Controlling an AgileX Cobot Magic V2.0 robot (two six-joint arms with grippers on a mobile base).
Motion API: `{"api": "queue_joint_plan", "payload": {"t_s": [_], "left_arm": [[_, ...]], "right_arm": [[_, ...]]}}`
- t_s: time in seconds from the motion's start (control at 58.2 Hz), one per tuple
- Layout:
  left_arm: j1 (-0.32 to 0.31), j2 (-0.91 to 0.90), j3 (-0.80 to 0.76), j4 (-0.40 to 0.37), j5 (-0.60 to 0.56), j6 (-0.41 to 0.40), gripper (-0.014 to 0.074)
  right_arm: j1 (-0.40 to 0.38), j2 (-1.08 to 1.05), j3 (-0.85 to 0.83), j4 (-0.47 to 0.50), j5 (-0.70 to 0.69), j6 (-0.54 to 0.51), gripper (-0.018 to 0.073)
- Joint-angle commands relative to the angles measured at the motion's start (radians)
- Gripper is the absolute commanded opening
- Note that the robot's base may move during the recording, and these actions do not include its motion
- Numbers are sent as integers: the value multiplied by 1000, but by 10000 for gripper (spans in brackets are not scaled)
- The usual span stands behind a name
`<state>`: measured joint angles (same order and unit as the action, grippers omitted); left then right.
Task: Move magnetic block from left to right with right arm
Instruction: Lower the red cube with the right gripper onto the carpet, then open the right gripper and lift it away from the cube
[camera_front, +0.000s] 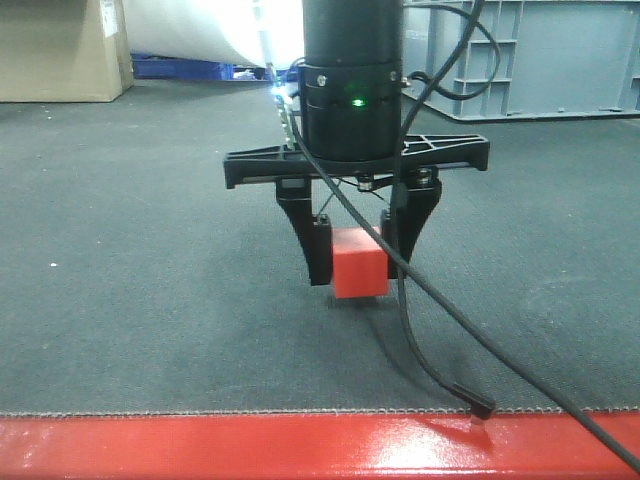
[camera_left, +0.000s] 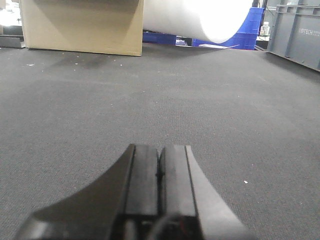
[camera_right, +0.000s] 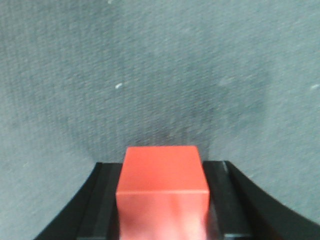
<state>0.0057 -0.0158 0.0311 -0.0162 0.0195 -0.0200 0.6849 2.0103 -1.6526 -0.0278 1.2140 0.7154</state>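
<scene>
Right gripper pinches the magnetic block just over the mat; I'd carry it rightward level, grip firm. Left gripper sits pressed together.

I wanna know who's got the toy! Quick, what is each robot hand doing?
Left gripper: black jaws shut, holding nothing.
Right gripper: shut on the small bright-red matte cube.

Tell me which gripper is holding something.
The right gripper: its fingers clamp the red magnetic block between them. The left gripper has its fingers pressed together, nothing between.
</scene>
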Motion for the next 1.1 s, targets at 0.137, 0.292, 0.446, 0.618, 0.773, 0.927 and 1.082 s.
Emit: {"api": "queue_joint_plan", "payload": {"t_s": [0.137, 0.292, 0.446, 0.618, 0.773, 0.927, 1.082], "left_arm": [[2, -6, 10, -6, -83, -1, -117], [2, -6, 10, -6, -83, -1, -117], [2, -6, 10, -6, -83, -1, -117], [2, -6, 10, -6, -83, -1, -117], [2, -6, 10, -6, -83, -1, -117], [2, -6, 10, -6, -83, -1, -117], [2, -6, 10, -6, -83, -1, -117]], "right_arm": [[0, -56, -33, 9, 1, 1, 295], [4, -56, -33, 28, -61, 1, 470], [4, -45, -33, 28, -3, 1, 600], [5, -30, -33, 28, 6, 1, 614], [5, -52, -33, 28, -16, 1, 614], [5, -98, -33, 28, -69, -1, 614], [6, -162, -33, 19, -56, -77, 612]]}}
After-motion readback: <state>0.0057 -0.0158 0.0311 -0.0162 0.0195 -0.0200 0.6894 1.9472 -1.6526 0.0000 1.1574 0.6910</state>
